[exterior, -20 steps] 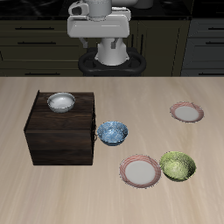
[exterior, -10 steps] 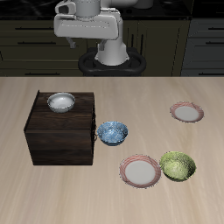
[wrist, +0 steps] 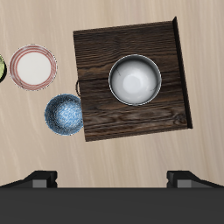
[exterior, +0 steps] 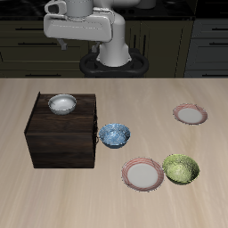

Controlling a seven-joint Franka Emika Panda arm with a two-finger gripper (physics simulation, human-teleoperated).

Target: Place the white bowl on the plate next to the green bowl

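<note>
On the wooden counter stand three bowls and two pink-rimmed round plates: the small white bowl sits atop the dark wooden box, the blue speckled bowl beside it. One plate touches the mottled green bowl; the other plate lies farther back. Both views show the tool spread wide high up behind the box.

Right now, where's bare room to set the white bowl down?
The plate beside the green bowl is bare, as is the second plate farther back. Open tabletop lies between the two plates and along the front edge. Crowded: blue speckled bowl sits tight against the dark wooden box carrying the white bowl.
</note>
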